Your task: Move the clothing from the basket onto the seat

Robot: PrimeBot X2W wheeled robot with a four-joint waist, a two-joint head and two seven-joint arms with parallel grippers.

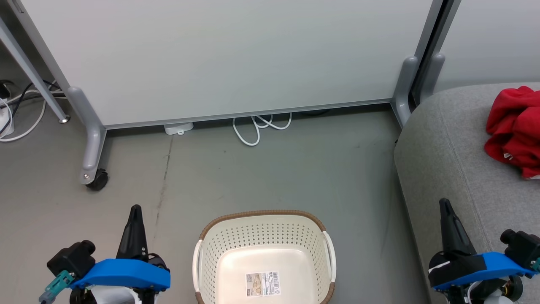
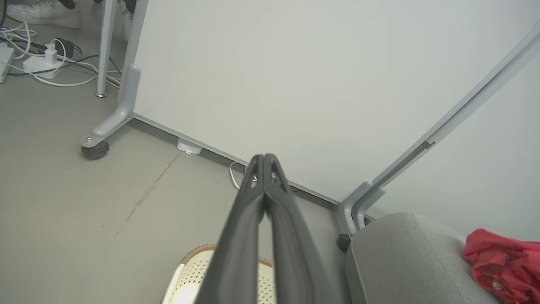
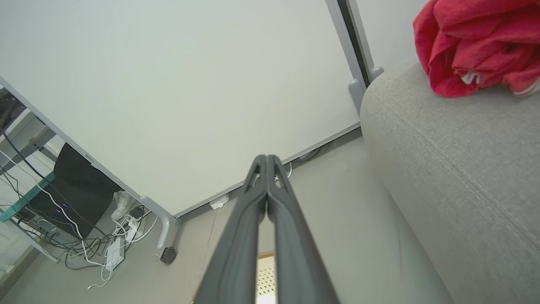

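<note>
The cream basket [image 1: 202,249] with a brown rim stands on the floor at the bottom centre, holding nothing but a label on its bottom; its rim [image 2: 192,253] peeks in below my left fingers. Red clothing [image 1: 512,128] lies bunched on the grey seat [image 1: 443,160] at the right edge, clothing [image 2: 502,264] and seat [image 2: 405,257] also showing in the left wrist view, and clothing [image 3: 476,42] on the seat [image 3: 455,169] in the right wrist view. My left gripper [image 1: 135,210] [image 2: 265,157] is shut, left of the basket. My right gripper [image 1: 444,202] [image 3: 266,157] is shut, over the seat's front edge.
A pale partition panel [image 1: 228,59] on grey wheeled feet [image 1: 95,177] closes off the back. White cables [image 1: 257,126] lie under its lower edge, and more cables and a power strip [image 2: 38,63] sit at the far left. Grey floor [image 1: 274,169] lies between basket and panel.
</note>
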